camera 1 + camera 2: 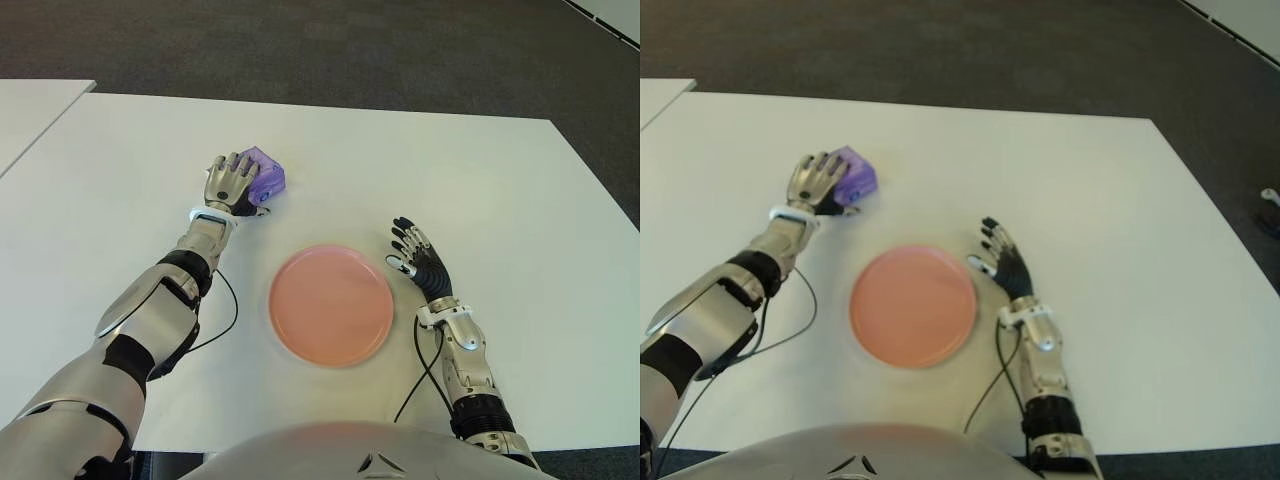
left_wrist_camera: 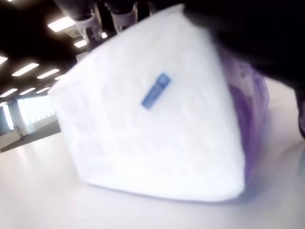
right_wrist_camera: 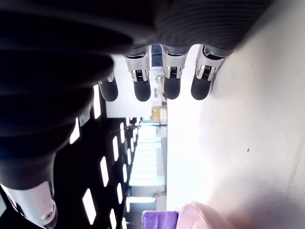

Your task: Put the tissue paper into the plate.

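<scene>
While the round pink plate (image 1: 331, 304) sits bare on the white table (image 1: 480, 180), the scene reads thus:
Tissue: purple plastic-wrapped tissue pack (image 1: 264, 176) on the table, beyond the plate toward the robot's left, well apart from it.
Left hand: the left hand (image 1: 231, 185) is laid over the pack, fingers spread open; the left wrist view shows the pack filling the frame against the palm.
Right hand: the right hand (image 1: 417, 256) shows just right of the plate, fingers stretched out and holding nothing.
</scene>
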You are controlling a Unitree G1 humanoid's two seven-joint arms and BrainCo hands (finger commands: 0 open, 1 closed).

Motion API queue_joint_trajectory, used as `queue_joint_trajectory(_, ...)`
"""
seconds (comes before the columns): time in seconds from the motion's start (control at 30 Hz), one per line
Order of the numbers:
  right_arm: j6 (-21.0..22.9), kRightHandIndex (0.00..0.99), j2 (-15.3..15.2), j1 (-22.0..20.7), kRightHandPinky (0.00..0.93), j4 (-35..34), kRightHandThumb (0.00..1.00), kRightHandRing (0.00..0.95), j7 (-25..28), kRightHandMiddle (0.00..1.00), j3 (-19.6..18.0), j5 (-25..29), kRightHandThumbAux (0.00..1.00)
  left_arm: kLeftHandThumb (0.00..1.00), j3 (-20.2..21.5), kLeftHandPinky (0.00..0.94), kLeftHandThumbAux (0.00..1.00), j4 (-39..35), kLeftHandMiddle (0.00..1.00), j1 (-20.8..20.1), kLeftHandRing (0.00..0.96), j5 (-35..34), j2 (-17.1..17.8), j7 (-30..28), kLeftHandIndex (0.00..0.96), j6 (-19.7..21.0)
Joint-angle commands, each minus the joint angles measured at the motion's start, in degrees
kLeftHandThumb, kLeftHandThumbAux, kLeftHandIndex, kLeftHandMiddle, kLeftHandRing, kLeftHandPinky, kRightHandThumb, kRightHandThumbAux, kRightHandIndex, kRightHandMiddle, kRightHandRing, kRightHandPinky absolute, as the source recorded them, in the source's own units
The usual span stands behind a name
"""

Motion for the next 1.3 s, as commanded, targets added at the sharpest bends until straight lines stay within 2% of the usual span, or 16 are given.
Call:
queue_joint_trajectory(0.03,3.3,0.0,0.0,4.0,0.0,7.4,0.0,0.0,0.6,0.0,-0.6,0.4,0.695,0.004,-0.6,0.0,0.344,3.6,0.0,1.3,0.0,-0.8,-2.0,-2.4,0.0,1.1)
queue_joint_trajectory(0.63,2.0,0.0,-0.3,3.1,0.0,10.6,0.0,0.0,2.6,0.0,-2.3,1.6,0.718,0.0,-0.5,0.0,0.296,7.6,0.0,2.8,0.0,-2.8,-4.0,-7.8,0.0,4.3)
queue_joint_trajectory(1.3,-0.2,0.0,-0.6,2.8,0.0,13.1,0.0,0.0,4.0,0.0,-3.4,2.8,0.723,0.007,1.5,0.0,0.32,7.3,0.0,3.9,0.0,-5.6,-4.0,-3.2,0.0,4.3)
